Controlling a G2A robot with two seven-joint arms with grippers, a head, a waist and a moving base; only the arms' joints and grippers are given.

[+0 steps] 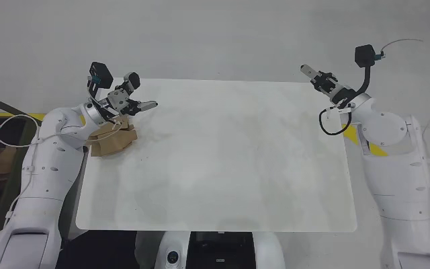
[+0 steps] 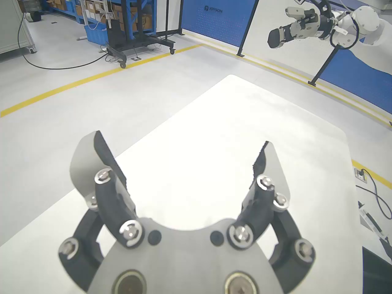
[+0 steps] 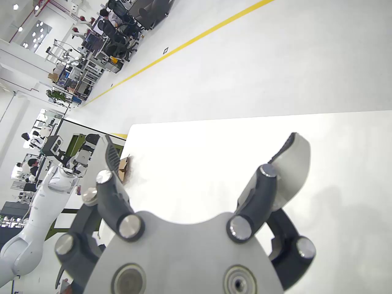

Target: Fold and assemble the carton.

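A brown cardboard carton, partly folded, lies at the far left edge of the white table. My left gripper hangs well above and beyond it, open with nothing between its fingers. The left arm covers part of the carton. My right gripper is raised past the far right corner of the table, open and empty, and it appears across the table as the right gripper in the left wrist view. A sliver of the carton peeks out beside one right finger.
The table top is bare white with faint scuffs. A black cable loops off the right forearm near the table's right edge. Yellow floor lines and shelving lie beyond the table.
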